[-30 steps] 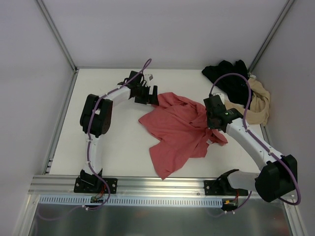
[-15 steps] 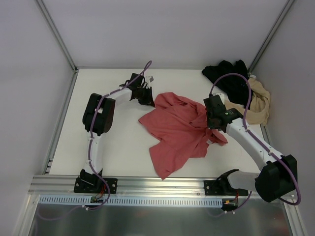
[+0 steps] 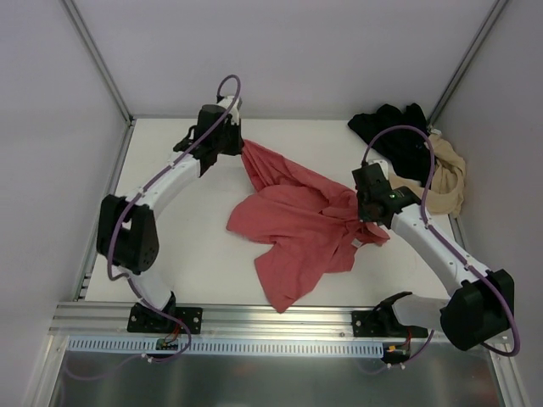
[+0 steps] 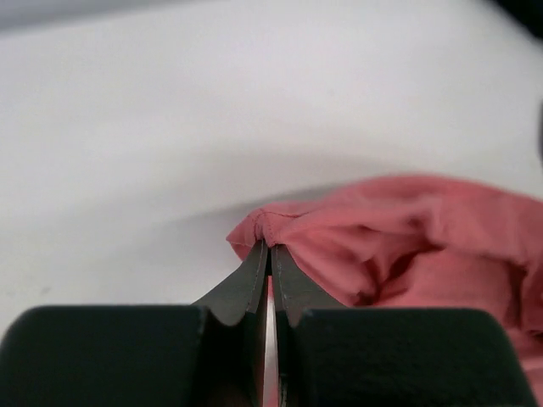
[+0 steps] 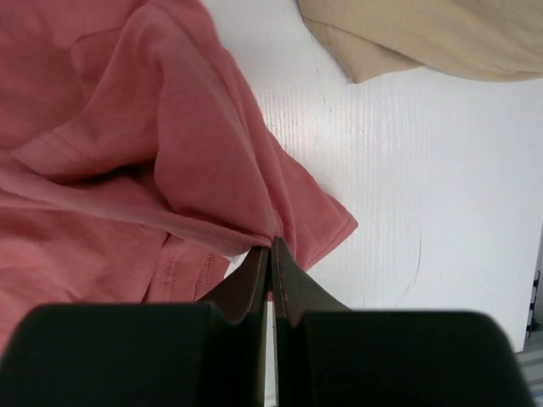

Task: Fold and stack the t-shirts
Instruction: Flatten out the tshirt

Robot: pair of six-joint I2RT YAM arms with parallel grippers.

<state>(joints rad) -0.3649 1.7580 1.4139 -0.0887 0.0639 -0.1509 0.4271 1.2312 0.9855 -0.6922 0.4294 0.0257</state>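
Note:
A coral-red t-shirt lies crumpled mid-table, one corner stretched up toward the far left. My left gripper is shut on that corner; the left wrist view shows the jaws pinching a bunched fold of the red cloth well above the white table. My right gripper is shut on the shirt's right edge, and in the right wrist view its closed tips bite a fold of the red shirt. A black t-shirt and a beige t-shirt sit heaped at the far right.
The beige shirt's edge lies just beyond the right gripper. Metal frame posts and white walls bound the table on the left, back and right. The aluminium rail carrying both arm bases runs along the near edge.
My left gripper has shut on the red shirt's upper corner and drawn it back and to the left, stretching the cloth. The right gripper has held still.

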